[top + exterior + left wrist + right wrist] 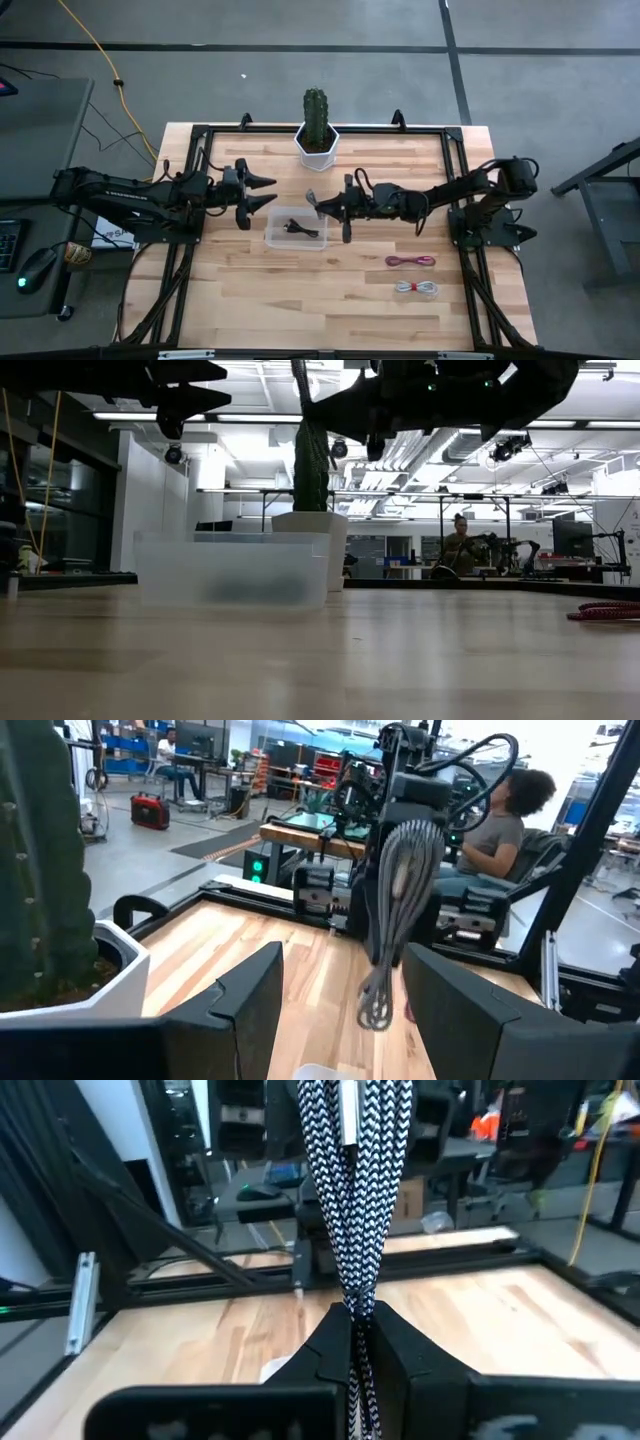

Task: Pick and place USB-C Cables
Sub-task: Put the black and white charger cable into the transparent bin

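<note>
Nearest on the pale wooden plank table point(300, 290), toward its right side, lies a whitish coiled cable bundle point(416, 288), and just beyond it a dark red coiled cable bundle point(410, 261); the two are close but apart, flat on the wood. The red one also shows at the right edge of the low view point(606, 611).

Around the middle of the table stands a clear rectangular plastic bin point(296, 229) with a black coiled cable bundle point(300, 229) lying inside it.

Just right of the bin, raised above the table, the right tool point(343, 208) is closed on a grey braided cable bundle point(353, 1190), whose loops hang from between its dark fingers point(400, 1365); the left wrist view shows the bundle dangling above the wood point(395, 910).

Left of the bin, the left tool point(252, 196) hangs above the table with its two fingers partly open and nothing between them.

At the far edge of the table stands a green cactus in a white angular pot point(317, 128). Beyond the table, a person point(500, 815) sits in the workshop.
</note>
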Motion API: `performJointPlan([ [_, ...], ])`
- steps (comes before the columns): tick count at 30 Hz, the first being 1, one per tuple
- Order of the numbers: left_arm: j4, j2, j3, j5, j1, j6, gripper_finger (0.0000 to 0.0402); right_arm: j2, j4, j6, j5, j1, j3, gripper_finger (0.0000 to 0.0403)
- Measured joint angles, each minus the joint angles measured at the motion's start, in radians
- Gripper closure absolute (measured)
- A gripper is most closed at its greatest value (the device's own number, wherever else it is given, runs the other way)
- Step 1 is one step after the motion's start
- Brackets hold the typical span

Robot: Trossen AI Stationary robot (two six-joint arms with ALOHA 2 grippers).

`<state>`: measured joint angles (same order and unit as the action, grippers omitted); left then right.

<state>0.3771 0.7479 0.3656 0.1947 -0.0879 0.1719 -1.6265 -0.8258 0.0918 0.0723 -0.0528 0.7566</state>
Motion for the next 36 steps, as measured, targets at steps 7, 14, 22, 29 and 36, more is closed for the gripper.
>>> performJointPlan([
  [7,0.040,0.000,0.000,0.000,0.000,0.008,0.0213,-0.077,0.263,0.071,-0.021,-0.012,0.151,0.0402],
  [14,0.041,0.000,0.000,0.000,0.004,0.008,0.0213,-0.248,0.692,0.078,0.000,-0.045,0.439,0.0402],
  [22,0.038,0.000,0.000,-0.001,0.033,0.008,0.0213,-0.421,0.959,0.156,0.035,-0.032,0.663,0.0402],
  [29,0.038,0.000,0.000,-0.001,0.037,0.001,0.0213,-0.451,1.039,0.209,0.068,-0.029,0.708,0.0396],
  [36,0.038,0.000,0.000,-0.001,0.037,0.001,0.0213,-0.452,1.095,0.248,0.078,-0.019,0.708,0.0362],
])
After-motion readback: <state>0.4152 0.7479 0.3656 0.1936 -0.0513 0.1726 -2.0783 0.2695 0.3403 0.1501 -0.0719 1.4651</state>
